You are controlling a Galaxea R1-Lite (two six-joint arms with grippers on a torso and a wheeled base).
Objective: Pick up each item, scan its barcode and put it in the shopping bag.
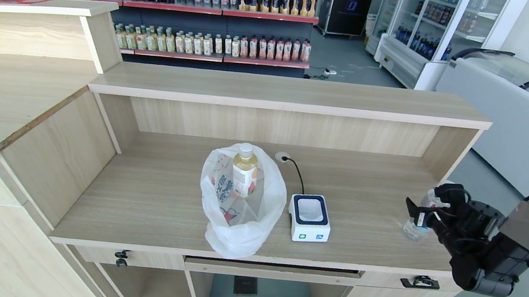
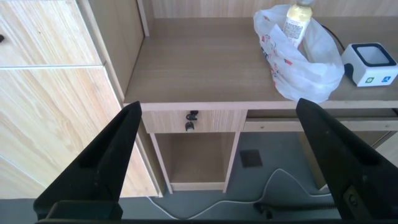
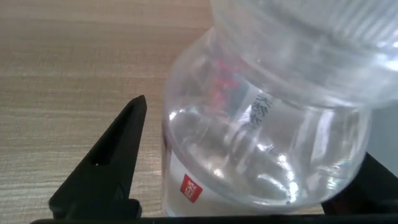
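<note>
Scanner (image 1: 309,218) sits mid-counter (image 1: 364,196), with the bag (image 1: 240,221) touching its left side and a tea bottle (image 1: 244,171) upright inside. The clear bottle (image 1: 413,230) stands near the right front edge, well apart from the scanner. The right gripper (image 1: 419,209) straddles it, parted, one finger (image 3: 118,155) just short of touching. The left gripper (image 2: 219,104) gapes wide, holding nothing, high above the left drawer (image 2: 168,121)

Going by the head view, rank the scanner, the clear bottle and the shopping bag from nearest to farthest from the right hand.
1. The clear bottle: at the right end of the counter, right at the right hand.
2. The scanner: mid-counter, to the hand's left.
3. The shopping bag: left of the scanner, with a tea bottle standing in it.
</note>
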